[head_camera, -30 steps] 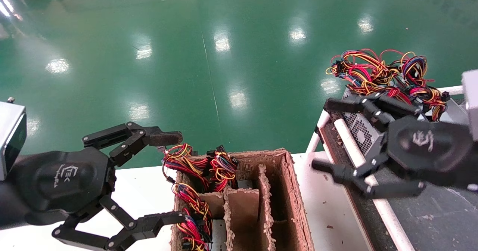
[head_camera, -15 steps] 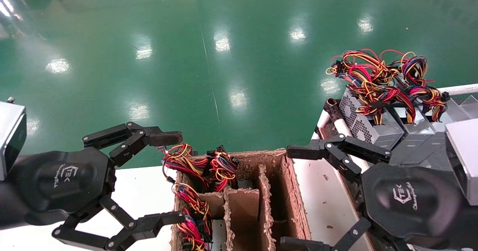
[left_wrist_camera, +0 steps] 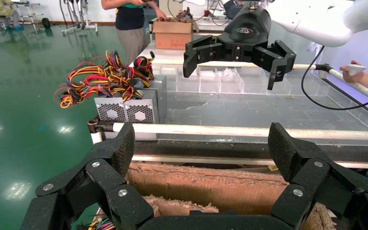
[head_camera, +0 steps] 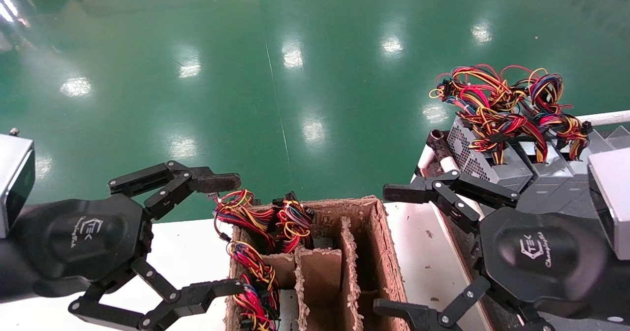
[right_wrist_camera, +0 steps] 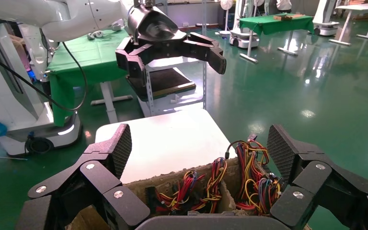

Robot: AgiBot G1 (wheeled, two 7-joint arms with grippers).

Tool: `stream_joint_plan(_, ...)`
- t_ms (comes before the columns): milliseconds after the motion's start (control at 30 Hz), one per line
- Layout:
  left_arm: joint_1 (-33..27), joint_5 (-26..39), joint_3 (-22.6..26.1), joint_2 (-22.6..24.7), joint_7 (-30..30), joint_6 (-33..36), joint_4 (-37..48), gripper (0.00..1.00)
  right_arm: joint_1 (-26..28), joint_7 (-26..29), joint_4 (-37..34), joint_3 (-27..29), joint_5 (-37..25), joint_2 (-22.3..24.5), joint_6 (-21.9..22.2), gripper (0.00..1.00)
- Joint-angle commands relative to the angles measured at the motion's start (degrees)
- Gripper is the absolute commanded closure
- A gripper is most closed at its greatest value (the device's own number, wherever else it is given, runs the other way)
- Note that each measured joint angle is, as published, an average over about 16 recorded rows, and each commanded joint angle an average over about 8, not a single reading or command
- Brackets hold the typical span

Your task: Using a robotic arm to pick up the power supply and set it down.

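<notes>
At least three silver-grey power supplies (head_camera: 485, 168) stand side by side on the conveyor's far left corner, a tangle of red, yellow and blue wires (head_camera: 502, 99) on top; the left wrist view shows their fan grilles (left_wrist_camera: 124, 111). My right gripper (head_camera: 386, 252) hangs open and empty near the cardboard box's right wall, apart from them and nearer to me. More wire bundles (head_camera: 256, 222) stick out of the box's left compartments (right_wrist_camera: 211, 187). My left gripper (head_camera: 224, 235) is open beside the box's left wall, holding nothing.
The brown cardboard divider box (head_camera: 379, 242) stands on a white table (head_camera: 187, 252). A white rail (head_camera: 450, 166) edges the grey conveyor (left_wrist_camera: 249, 110). Beyond is green floor. A person (left_wrist_camera: 129, 24) stands behind the conveyor, and a hand (left_wrist_camera: 364, 76) shows beside it.
My right gripper, open around the power supply on the conveyor a second ago, has pulled back towards me and to the left, empty. The left arm has not moved.
</notes>
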Motion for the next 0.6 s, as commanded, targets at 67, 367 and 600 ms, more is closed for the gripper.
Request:
stream_joint_plan(67, 0.0, 0.0, 0.0, 0.0, 0.0, 0.0, 0.0, 0.0, 0.1, 0.0, -0.1, 0.0, -0.1, 0.0, 0.1, 0.0)
stream_joint_plan(367, 0.0, 0.0, 0.0, 0.0, 0.0, 0.0, 0.0, 0.0, 0.2, -0.1, -0.3, 0.1, -0.3, 0.1, 0.1, 0.0)
stream_joint_plan(600, 0.0, 0.0, 0.0, 0.0, 0.0, 0.0, 0.0, 0.0, 0.3, -0.1, -0.4, 0.1, -0.4, 0.1, 0.2, 0.0)
